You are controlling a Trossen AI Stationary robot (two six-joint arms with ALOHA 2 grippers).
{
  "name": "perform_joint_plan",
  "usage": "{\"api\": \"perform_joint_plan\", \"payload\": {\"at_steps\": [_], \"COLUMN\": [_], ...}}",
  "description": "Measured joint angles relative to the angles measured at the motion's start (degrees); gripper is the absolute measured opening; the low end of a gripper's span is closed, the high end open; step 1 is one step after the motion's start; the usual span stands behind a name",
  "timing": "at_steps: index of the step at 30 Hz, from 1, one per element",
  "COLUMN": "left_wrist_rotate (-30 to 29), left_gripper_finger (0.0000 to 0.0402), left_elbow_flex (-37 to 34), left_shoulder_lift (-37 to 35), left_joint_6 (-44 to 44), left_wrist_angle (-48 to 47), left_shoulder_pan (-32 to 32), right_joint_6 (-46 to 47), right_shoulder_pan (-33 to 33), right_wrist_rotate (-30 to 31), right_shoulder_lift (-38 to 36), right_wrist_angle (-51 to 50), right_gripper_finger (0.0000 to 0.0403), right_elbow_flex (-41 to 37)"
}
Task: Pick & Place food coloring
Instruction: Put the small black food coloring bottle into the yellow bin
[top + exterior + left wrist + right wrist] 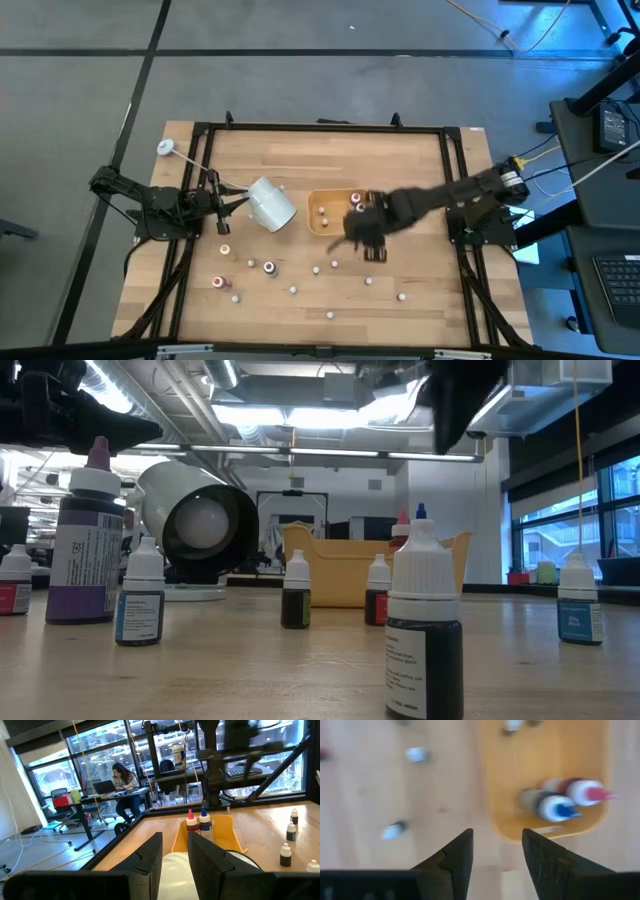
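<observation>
1. Food coloring bottles: most stand scattered on the table, front half, between the two arms. Some dark, some whitish; a purple one is near the low camera.
2. A few are already in the orange tray. The right wrist view shows a blue-tipped and a red-tipped one lying together at one end. Others may be in there; count unclear.
3. Right gripper: above the table just beside the tray's edge, jaws apart with nothing between them. Empty.
4. Left gripper: part open and empty, in the air beside the white lamp, which stands on its base just left of the tray, mouth toward the low camera.
5. Progress: early. Only a handful placed, about eleven left on the table.
6. Likely next: right arm goes for a nearby loose bottle. Small, tippy, easy to knock over.
</observation>
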Motion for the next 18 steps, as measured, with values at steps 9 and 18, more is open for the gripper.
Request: {"api": "perform_joint_plan", "payload": {"at_steps": [9,18], "left_wrist_rotate": [0.02,-0.09], "left_gripper_finger": [0.0088,0.0088], "left_elbow_flex": [0.00,0.00], "left_shoulder_lift": [0.00,0.00], "left_joint_6": [0.00,0.00], "left_wrist_angle": [0.00,0.00], "left_shoulder_pan": [0.00,-0.02], "right_joint_6": [22.26,42.62], "right_shoulder_pan": [18.41,30.38], "right_wrist_rotate": [-0.23,-0.21], "right_shoulder_lift": [1.32,7.44], "right_wrist_angle": [-0.56,-0.80], "right_gripper_finger": [0.0171,0.0171], "right_elbow_flex": [-0.02,-0.07]}}
